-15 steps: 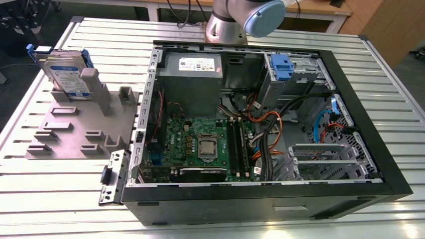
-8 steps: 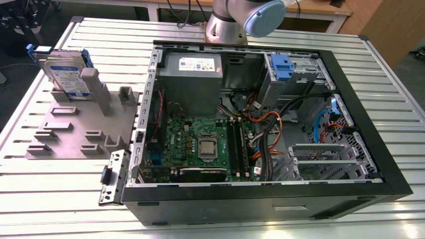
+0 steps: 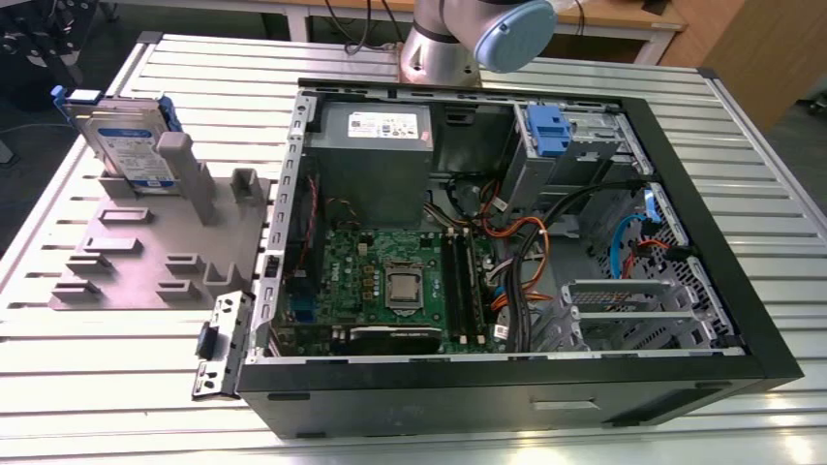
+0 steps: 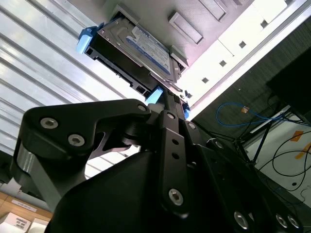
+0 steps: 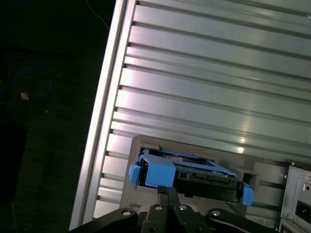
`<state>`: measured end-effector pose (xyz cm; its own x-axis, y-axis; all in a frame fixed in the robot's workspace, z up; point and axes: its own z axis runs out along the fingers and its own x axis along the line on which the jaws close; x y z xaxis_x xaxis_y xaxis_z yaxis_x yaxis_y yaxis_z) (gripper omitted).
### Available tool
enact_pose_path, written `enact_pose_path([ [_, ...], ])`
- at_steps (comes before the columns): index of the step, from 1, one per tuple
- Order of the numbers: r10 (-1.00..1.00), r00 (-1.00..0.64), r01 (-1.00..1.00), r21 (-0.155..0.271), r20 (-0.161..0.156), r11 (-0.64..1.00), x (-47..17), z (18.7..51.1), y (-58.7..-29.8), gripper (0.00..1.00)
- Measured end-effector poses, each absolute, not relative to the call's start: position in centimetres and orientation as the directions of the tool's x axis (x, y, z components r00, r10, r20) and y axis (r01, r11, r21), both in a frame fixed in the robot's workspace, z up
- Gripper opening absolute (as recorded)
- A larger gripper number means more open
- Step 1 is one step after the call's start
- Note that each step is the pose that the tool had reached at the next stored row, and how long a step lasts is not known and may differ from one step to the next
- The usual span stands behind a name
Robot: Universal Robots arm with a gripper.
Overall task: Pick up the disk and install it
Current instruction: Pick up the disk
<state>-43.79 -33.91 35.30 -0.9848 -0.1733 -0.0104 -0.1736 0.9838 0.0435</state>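
The disk [image 3: 127,136] stands on edge in a slot of the grey holder block [image 3: 142,254] at the exterior view's left, its white-and-blue label facing forward and a blue frame around its edges. Nothing touches it there. In both wrist views my gripper [image 5: 166,191] [image 4: 164,93] hangs some way off the disk [image 5: 197,175] [image 4: 146,46] and lines up with its blue-framed edge. The two black fingers lie pressed together with nothing between them.
The open black computer case [image 3: 762,320] lies on the slatted metal table [image 3: 104,387], with the motherboard, cables and a drive bay with a blue latch [image 3: 548,131] at its far corner. The arm's base [image 3: 446,48] stands behind the case. The table edge [image 5: 104,121] drops off near the holder.
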Motion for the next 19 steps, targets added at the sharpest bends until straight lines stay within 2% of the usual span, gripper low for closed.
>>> enact_pose_path([
  [19, -0.188, -0.982, -0.188, 0.043, -0.011, 0.981, -43.79, 35.29, -33.91, 0.11],
])
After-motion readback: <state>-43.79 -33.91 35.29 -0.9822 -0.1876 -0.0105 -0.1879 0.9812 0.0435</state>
